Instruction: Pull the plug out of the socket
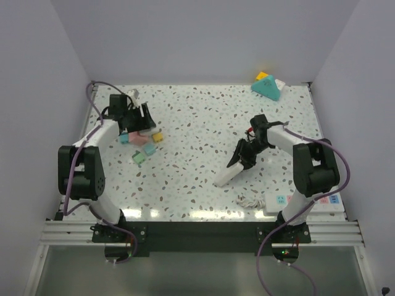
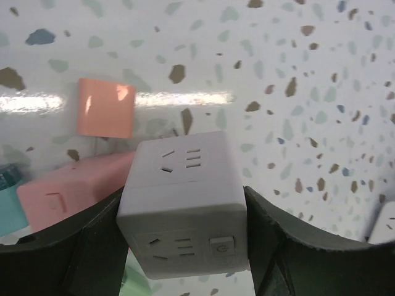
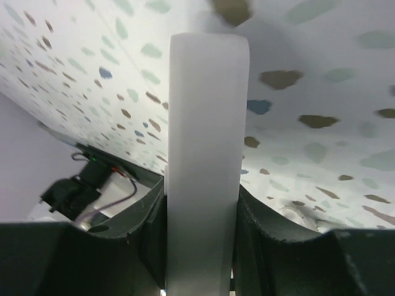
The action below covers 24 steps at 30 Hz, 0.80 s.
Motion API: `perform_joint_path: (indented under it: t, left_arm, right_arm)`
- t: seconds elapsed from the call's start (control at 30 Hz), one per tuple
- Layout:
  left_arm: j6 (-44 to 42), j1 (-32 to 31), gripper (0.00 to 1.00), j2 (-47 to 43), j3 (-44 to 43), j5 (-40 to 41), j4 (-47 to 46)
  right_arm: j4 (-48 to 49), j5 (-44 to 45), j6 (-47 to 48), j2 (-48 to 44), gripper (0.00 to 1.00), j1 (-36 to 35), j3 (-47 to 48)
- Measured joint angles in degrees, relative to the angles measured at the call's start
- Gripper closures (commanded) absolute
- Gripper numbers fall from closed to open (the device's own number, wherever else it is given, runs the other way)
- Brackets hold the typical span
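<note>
My left gripper is shut on a white cube socket at the table's back left. Its black fingers press the cube's left and right sides. The cube's two visible faces show empty outlets and a power button, with no plug in them. My right gripper at centre right is shut on a long white bar-shaped piece that slants down-left to the table. In the right wrist view the bar stands straight out between the fingers. I cannot tell whether it is the plug.
Pink, yellow, teal and green blocks lie beside the left gripper; pink blocks show behind the cube. A coiled white cable and a white power strip lie front right. A teal wedge sits back right.
</note>
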<state>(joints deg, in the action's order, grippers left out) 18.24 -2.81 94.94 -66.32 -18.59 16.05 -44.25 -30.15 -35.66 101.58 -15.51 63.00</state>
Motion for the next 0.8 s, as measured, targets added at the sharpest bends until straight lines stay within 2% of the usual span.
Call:
perform_joint_path:
  t: [0.03, 0.23, 0.4, 0.57, 0.67, 0.7, 0.8]
  left_arm:
    - [0.0, 1.0, 0.72, 1.4, -0.1, 1.2, 0.0]
    - [1.3, 3.4, 0.61, 7.5, -3.7, 5.8, 0.9]
    - [2.7, 6.5, 0.39, 9.0, -7.8, 8.3, 1.0]
    - [2.7, 7.5, 0.29, 9.8, -9.2, 8.9, 2.0]
    - [2.4, 7.3, 0.22, 9.8, -8.9, 9.4, 3.5]
    - [2.2, 7.2, 0.18, 9.8, -8.9, 9.6, 4.1]
    - [1.8, 7.2, 0.10, 9.8, -8.7, 10.4, 5.9]
  right_arm:
    - [0.5, -0.3, -0.5, -0.5, 1.00, 1.9, -0.8]
    - [4.7, -1.0, -3.5, -2.7, 1.00, 11.1, -3.6]
    - [8.9, -2.9, -5.9, -4.5, 1.00, 19.5, -7.3]
    - [10.9, -2.8, -7.9, -7.8, 1.00, 27.3, -11.1]
    - [10.7, -1.4, -9.2, -10.7, 1.00, 32.2, -13.2]
    - [10.1, -0.3, -9.5, -12.0, 1.00, 33.7, -13.7]
    - [8.4, 4.2, -10.2, -16.3, 0.94, 37.9, -14.3]
